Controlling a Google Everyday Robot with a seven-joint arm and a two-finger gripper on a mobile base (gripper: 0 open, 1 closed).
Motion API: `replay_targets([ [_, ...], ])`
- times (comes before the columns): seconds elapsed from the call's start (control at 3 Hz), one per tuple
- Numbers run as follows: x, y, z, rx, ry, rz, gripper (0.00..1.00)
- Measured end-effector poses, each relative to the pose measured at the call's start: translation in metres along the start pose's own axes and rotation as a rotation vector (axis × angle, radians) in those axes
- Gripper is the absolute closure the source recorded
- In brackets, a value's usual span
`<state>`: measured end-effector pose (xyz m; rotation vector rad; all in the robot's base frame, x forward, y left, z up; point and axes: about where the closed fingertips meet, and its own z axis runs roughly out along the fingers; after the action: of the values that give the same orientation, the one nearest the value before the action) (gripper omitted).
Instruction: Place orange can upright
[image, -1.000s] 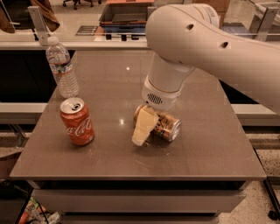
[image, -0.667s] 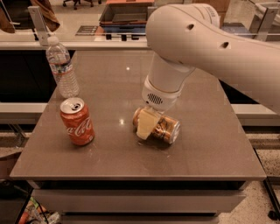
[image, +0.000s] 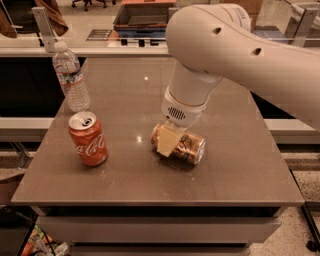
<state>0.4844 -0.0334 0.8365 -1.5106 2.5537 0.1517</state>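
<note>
The orange can (image: 187, 147) lies on its side near the middle of the table (image: 230, 175), golden with dark swirls, its silver ends facing left and right. My gripper (image: 172, 142) comes down from the big white arm (image: 225, 55) and straddles the left part of the can. One cream finger (image: 166, 140) lies against the can's near side; the other is hidden behind it. The gripper looks shut on the can, which still rests on the table.
A red Coca-Cola can (image: 89, 138) stands upright at the left front. A clear water bottle (image: 71, 77) stands at the back left. A counter with a dark tray (image: 142, 17) runs behind the table.
The visible finger has closed onto the can. The can has shifted slightly toward the front; the other objects have not moved.
</note>
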Motion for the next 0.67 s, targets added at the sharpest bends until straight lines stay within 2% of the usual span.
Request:
replay_targets([
  [0.33, 0.0001, 0.0005, -0.0004, 0.001, -0.001, -0.001, 1.0],
  [0.67, 0.0001, -0.0016, -0.0074, -0.001, -0.076, -0.026, 1.0],
])
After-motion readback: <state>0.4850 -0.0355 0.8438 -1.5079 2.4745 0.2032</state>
